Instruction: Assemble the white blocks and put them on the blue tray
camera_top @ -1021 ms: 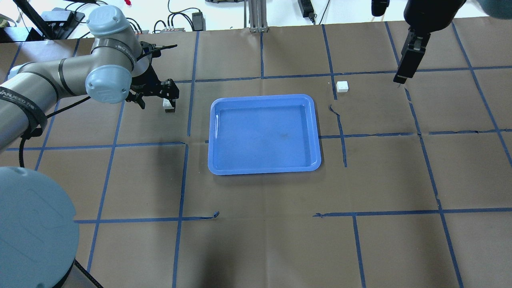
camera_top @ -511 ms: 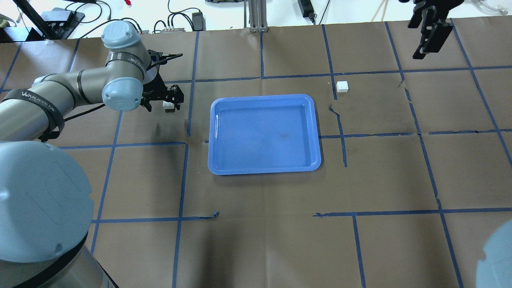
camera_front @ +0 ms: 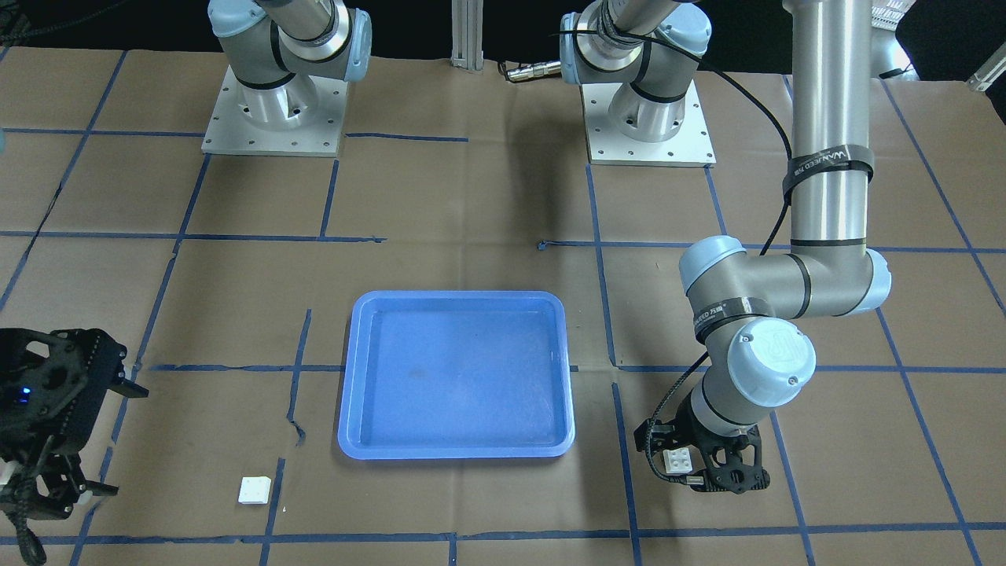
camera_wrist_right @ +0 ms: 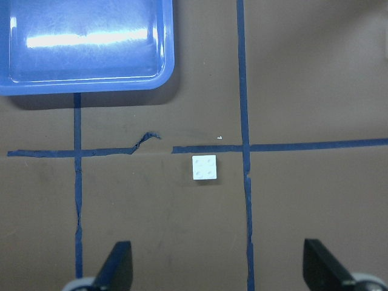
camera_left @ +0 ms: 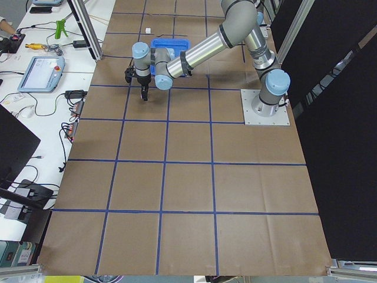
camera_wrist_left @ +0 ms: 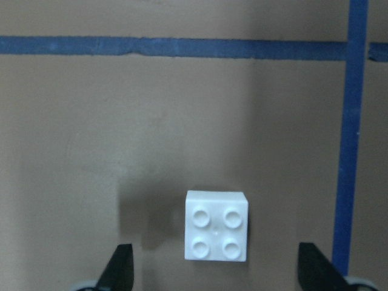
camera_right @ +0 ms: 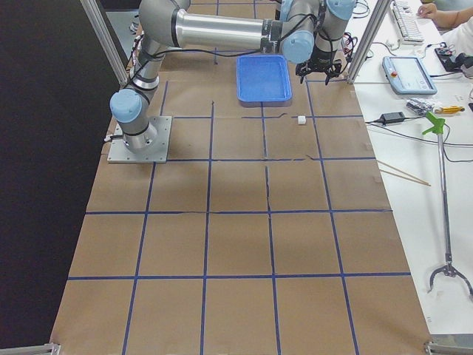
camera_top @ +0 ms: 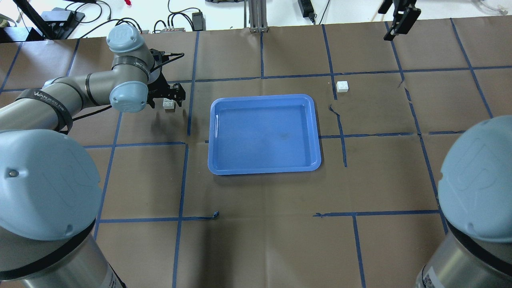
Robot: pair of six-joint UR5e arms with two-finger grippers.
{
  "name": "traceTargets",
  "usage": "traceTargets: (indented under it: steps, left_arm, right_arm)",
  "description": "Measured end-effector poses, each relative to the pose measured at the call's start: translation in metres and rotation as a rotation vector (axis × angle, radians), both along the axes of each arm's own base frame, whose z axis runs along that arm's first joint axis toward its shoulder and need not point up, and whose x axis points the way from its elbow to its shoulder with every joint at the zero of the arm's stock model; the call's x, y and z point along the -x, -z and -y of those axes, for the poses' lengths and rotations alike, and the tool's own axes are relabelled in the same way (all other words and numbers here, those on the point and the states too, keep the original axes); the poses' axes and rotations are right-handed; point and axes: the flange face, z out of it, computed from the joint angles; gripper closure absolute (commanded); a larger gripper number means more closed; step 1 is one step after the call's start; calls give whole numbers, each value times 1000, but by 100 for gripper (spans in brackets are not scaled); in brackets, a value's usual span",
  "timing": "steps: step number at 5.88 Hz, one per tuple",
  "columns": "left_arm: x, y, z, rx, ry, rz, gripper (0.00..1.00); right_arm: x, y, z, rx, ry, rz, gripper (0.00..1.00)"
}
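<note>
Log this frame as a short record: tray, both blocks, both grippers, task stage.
blue tray: empty, mid-table
first white block: studs up on the table, between the left gripper's fingers, not gripped
second white block: alone on the table, off the tray's corner on the robot's right
left gripper: open, low over first white block
right gripper: open, raised high
stage: blocks not joined, none on tray

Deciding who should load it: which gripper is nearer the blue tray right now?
Left. The left gripper hangs open over a white block just off the blue tray's left side; the right gripper is raised high, well beyond the tray's far right corner.
</note>
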Motion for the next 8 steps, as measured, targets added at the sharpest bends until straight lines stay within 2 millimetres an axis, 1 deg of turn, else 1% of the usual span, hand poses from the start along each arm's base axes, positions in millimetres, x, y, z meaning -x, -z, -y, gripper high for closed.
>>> traceTargets:
  steps: [1, 2, 3, 4, 5, 6, 7, 8]
  left_arm:
    - [0, 2, 1, 0, -1, -2, 72]
    - [0, 1, 1, 2, -1, -4, 81]
    - [0, 0, 2, 5, 2, -4, 84]
    - [0, -4, 2, 11, 10, -2, 84]
    - [1, -11, 2, 23, 64, 2, 84]
    - [4, -22, 0, 32, 156, 7, 84]
    - [17, -34, -5, 40, 282, 16, 84]
    - [49, -47, -12, 56, 476, 32, 83]
  right_arm:
    - [0, 29, 5, -27, -41, 49, 0]
    - [6, 64, 4, -60, -68, 100, 0]
    - [21, 104, -4, -89, -57, 169, 0]
    - [36, 144, -16, -95, -19, 253, 0]
    - [42, 176, -25, -48, 6, 319, 0]
    - [41, 201, -28, 17, 8, 359, 0]
    - [39, 217, -27, 61, -5, 386, 0]
    - [39, 230, -24, 91, -41, 397, 0]
